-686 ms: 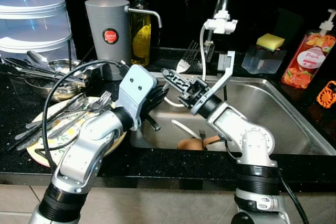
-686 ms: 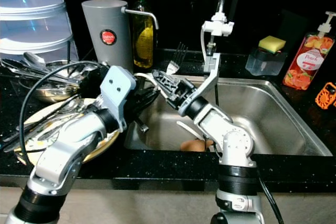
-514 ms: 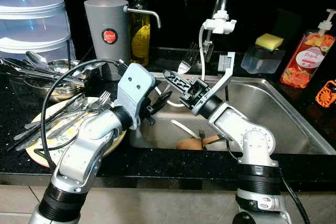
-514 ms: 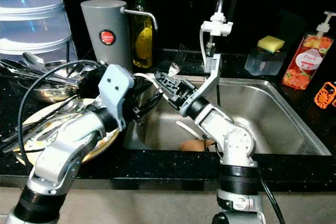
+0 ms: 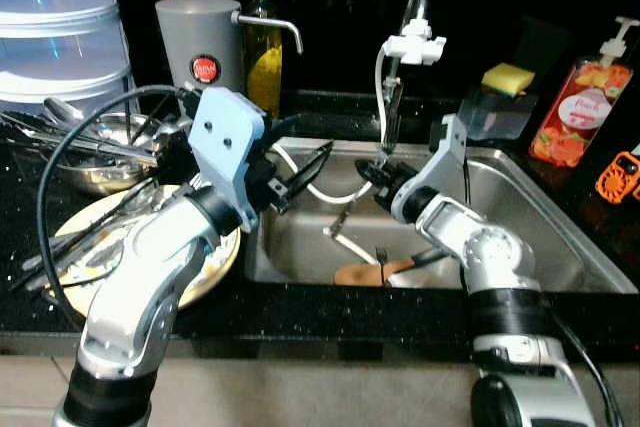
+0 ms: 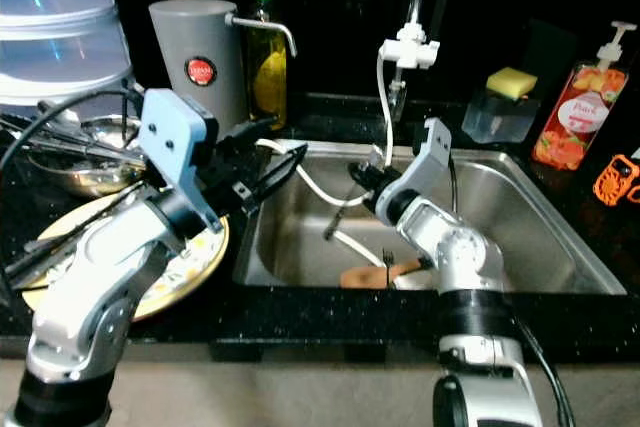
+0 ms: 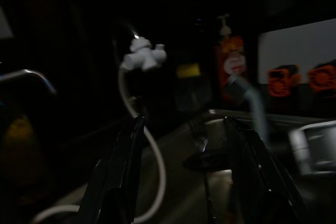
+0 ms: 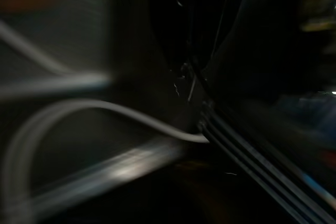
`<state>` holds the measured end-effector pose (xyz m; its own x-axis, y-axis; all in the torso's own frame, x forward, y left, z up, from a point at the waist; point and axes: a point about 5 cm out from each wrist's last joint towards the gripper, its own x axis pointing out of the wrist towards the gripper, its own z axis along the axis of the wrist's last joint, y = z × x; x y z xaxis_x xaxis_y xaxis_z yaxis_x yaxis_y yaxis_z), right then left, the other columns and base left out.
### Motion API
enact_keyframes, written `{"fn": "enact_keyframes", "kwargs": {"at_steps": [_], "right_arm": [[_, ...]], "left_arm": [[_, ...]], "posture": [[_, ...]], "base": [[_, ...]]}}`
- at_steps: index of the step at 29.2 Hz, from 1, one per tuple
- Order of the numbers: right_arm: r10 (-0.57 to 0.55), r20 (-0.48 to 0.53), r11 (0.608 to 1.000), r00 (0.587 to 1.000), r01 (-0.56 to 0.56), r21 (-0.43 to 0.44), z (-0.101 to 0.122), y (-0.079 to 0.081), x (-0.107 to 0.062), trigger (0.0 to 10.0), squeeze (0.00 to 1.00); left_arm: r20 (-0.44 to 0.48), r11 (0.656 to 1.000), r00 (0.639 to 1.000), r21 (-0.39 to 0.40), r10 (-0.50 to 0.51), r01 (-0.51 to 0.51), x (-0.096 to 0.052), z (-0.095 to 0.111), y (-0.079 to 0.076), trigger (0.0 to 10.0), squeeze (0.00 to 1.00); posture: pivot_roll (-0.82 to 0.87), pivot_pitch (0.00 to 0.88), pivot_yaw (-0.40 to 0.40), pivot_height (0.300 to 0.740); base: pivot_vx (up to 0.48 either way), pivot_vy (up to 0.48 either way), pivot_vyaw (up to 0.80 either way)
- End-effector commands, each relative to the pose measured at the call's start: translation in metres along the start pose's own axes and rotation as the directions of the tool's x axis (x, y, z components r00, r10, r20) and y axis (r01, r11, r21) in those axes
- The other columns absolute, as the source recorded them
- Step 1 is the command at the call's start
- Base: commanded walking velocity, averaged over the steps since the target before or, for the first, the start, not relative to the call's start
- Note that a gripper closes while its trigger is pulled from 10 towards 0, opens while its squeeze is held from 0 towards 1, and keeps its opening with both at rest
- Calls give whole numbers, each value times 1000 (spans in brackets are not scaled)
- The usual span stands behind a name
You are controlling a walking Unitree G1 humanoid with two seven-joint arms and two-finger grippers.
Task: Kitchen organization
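While the right gripper (image 5: 378,173) reached low over the stainless sink (image 5: 560,247), it appeared to clasp a fork (image 5: 341,219) near the upper end, though blur in the right wrist view left it unclear how its jaws stood. The fork hung steeply, its long axis slanting from the gripper down and toward the robot's left, with the lower end above the sink floor. Which end carried the tines could not be told. The left gripper (image 5: 305,173) hovered above the sink's left rim with its two black fingers (image 7: 124,171) spread apart and nothing between them, pointing toward the white tap fitting (image 5: 413,45) and its hose (image 5: 330,192). On the sink floor lay a wooden spatula (image 5: 372,271) and a second fork (image 5: 383,255). To the left on the dark counter (image 5: 300,312) sat a floral plate (image 5: 215,265) loaded with cutlery, near a steel bowl (image 5: 95,162) of utensils. Behind stood a grey jug (image 5: 198,42), an oil bottle (image 5: 263,57) and a peach soap dispenser (image 5: 580,112).
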<state>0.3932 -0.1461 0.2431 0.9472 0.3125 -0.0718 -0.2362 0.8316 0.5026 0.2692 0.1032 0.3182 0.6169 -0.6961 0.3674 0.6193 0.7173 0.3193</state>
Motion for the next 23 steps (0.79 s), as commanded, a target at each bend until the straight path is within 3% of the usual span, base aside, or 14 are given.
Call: {"fn": "enact_keyframes", "kwargs": {"at_steps": [1,3,4,5,6,9,14,18,23], "right_arm": [[-76,13,993,997,77,-92,1,-9,3,10000,0],[-137,18,976,990,138,-170,1,-20,4,10000,0],[-137,18,976,990,138,-170,1,-20,4,10000,0],[-153,34,959,988,157,-238,7,-26,4,10000,0],[-154,41,950,987,159,-270,10,-28,3,10000,0],[-149,44,936,988,155,-315,12,-29,4,10000,0],[-118,14,930,993,115,-348,3,-26,9,10000,0],[-93,-34,927,995,74,-369,-12,-22,14,10000,0],[-155,-95,892,983,98,-441,-30,-32,14,10000,0]], "left_arm": [[2,996,1000,-89,18,-18,-1,-3,-3,10000,0],[-69,983,995,-167,71,-82,-4,-15,-1,10000,0],[-69,983,995,-167,71,-82,-4,-15,-1,10000,0],[-257,952,956,-233,138,-200,-8,-40,2,10000,0],[-312,929,937,-275,157,-248,-10,-48,4,10000,0],[-374,904,910,-303,180,-303,-13,-56,7,10000,0],[-474,898,858,-264,196,-351,-17,-69,14,10000,0],[-511,903,844,-269,160,-334,-15,-70,13,10000,0],[-525,908,841,-277,130,-313,-13,-68,8,10000,0]], "posture": [[146,91,-59,740],[147,92,-60,740],[147,92,-60,740],[150,95,-70,740],[150,95,-70,740],[152,95,-71,740],[156,93,-73,740],[159,90,-70,740],[155,88,-58,740]], "base": [[0,0,0],[0,0,0],[0,0,0],[0,0,0],[0,0,0],[0,0,0],[0,0,0],[0,0,0],[0,0,0]]}}
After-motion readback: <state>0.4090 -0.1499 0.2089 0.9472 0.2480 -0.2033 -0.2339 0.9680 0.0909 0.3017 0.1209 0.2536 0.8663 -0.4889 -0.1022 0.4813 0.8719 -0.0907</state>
